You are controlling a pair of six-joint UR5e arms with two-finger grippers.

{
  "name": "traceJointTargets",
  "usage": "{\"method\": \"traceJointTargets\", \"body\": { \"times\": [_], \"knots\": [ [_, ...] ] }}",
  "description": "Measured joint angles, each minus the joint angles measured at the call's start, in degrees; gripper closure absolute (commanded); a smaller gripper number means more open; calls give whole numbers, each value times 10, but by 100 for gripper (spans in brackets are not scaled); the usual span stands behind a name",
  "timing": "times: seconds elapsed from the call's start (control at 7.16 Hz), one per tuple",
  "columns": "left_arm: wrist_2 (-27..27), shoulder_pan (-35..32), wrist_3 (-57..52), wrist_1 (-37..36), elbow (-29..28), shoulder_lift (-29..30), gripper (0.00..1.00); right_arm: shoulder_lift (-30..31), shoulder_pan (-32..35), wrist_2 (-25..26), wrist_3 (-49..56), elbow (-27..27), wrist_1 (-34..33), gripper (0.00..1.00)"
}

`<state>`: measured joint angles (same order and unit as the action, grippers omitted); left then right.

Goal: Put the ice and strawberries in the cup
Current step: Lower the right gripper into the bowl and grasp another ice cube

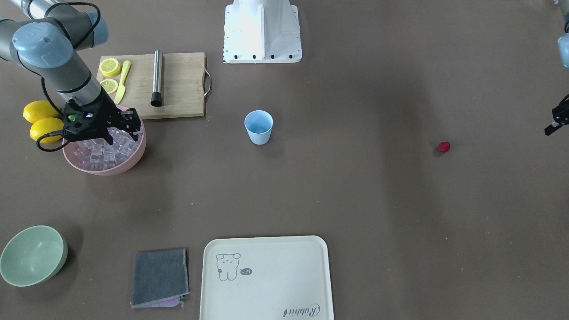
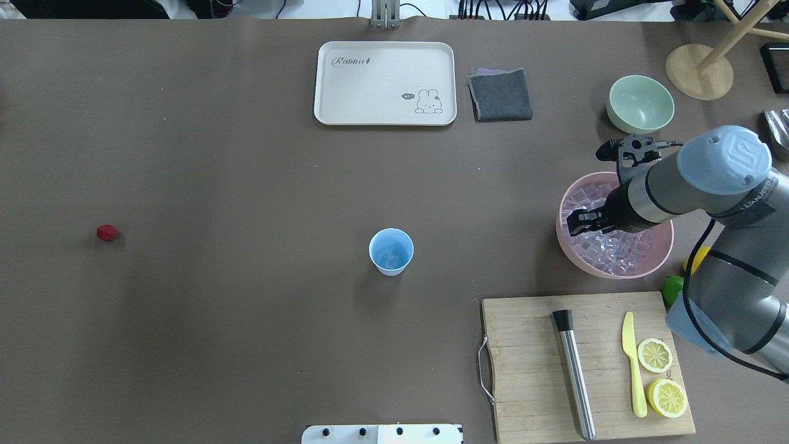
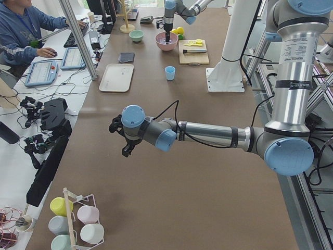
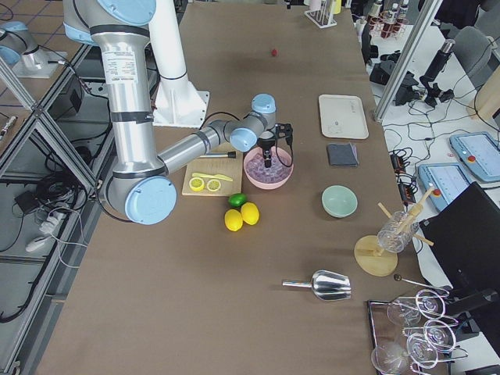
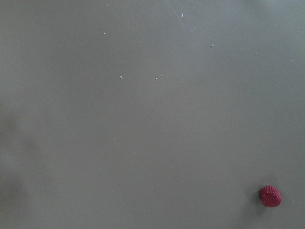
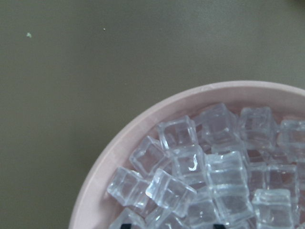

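The light blue cup (image 1: 258, 126) stands upright mid-table, also in the overhead view (image 2: 391, 251); one clear cube seems to lie inside it. The ice (image 2: 610, 250) fills a pink bowl (image 2: 562, 237). My right gripper (image 2: 576, 223) is open, its fingertips down among the ice (image 6: 214, 167) near the bowl's rim (image 6: 143, 124). The strawberry (image 1: 444, 147) (image 2: 106, 232) lies alone on the table, far from the cup. My left gripper (image 1: 555, 124) hovers beside it, open and empty; the left wrist view shows the strawberry (image 5: 270, 196) at its lower right.
A wooden cutting board (image 2: 530, 370) holds a metal muddler (image 2: 573, 370), yellow knife (image 2: 633, 364) and lemon slices (image 2: 654, 354). Whole lemons (image 1: 40, 120) and a lime (image 2: 672, 288) lie by the pink bowl. A green bowl (image 2: 640, 103), grey cloth (image 2: 500, 94) and cream tray (image 2: 385, 83) sit at the far edge.
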<state>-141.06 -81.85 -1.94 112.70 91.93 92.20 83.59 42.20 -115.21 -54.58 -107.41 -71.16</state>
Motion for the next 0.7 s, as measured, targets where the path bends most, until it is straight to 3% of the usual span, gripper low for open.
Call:
{"method": "traceJointTargets", "body": {
  "times": [0.14,0.7],
  "knots": [
    [0,0,0,0,0,0,2,0,0,1,0,0,0,100],
    [0,0,0,0,0,0,2,-1,4,-4,2,-18,-5,100]
  ]
}}
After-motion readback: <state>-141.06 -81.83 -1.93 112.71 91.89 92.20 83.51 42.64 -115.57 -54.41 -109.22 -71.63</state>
